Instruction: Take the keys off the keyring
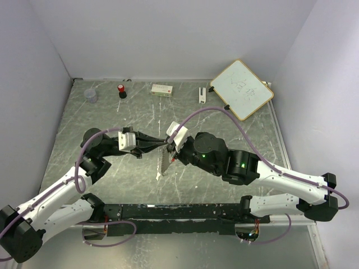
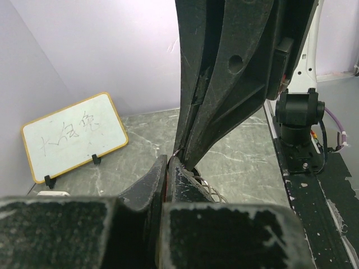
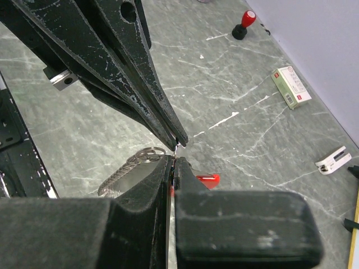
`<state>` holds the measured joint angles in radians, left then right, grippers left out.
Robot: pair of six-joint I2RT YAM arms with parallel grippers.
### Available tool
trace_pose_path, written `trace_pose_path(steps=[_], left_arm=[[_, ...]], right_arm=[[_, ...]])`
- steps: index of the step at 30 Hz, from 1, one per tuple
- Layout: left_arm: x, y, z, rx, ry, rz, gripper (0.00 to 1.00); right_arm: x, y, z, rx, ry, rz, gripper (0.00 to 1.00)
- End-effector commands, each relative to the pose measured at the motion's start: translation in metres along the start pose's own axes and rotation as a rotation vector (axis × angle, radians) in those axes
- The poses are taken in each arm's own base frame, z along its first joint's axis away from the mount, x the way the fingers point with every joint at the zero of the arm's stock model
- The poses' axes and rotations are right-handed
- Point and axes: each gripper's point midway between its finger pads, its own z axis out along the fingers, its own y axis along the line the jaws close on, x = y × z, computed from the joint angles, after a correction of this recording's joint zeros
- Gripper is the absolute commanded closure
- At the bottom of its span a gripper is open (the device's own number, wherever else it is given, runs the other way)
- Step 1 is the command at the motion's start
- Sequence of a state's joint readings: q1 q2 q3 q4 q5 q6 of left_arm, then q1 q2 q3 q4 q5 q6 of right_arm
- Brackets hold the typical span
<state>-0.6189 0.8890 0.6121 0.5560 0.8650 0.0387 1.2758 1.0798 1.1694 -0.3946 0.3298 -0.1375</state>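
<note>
The keys point(image 1: 162, 163) are a thin silver bunch hanging below the spot where my two grippers meet, above the table's middle. In the right wrist view the keys point(image 3: 115, 179) hang left of my jaws from small wire rings point(image 3: 143, 153). A red tag point(image 3: 208, 180) shows just right of the jaws. My right gripper point(image 3: 173, 161) is shut on the keyring's wire. My left gripper point(image 3: 179, 142) comes in from the upper left, shut on the same wire tip to tip. In the left wrist view my left gripper point(image 2: 168, 161) is shut, with ring loops point(image 2: 206, 188) beside it.
At the back stand a clear cup point(image 1: 90, 96), a red-handled black stamp point(image 1: 122, 90), a small white box point(image 1: 162, 89), a white clip point(image 1: 202, 94) and a framed whiteboard point(image 1: 242, 88). A black rail point(image 1: 174, 212) runs along the near edge.
</note>
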Motion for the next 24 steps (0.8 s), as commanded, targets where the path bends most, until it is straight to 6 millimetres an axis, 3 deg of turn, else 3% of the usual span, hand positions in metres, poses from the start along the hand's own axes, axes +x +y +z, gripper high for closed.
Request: trace_pose_path(steps=[1,15,24], left_arm=[[-0.010,-0.009,0.001,0.031,-0.020,0.030,0.93],[-0.002,-0.012,0.002,0.049,0.022,0.035,0.93],[-0.017,-0.010,-0.001,0.007,-0.014,0.062,0.93]], right_arm=[[-0.027,0.010,0.003,-0.048,-0.088,0.009,1.00],[-0.035,0.016,0.002,-0.078,-0.100,0.000,1.00],[-0.034,0.014,-0.004,-0.073,-0.100,0.003,1.00]])
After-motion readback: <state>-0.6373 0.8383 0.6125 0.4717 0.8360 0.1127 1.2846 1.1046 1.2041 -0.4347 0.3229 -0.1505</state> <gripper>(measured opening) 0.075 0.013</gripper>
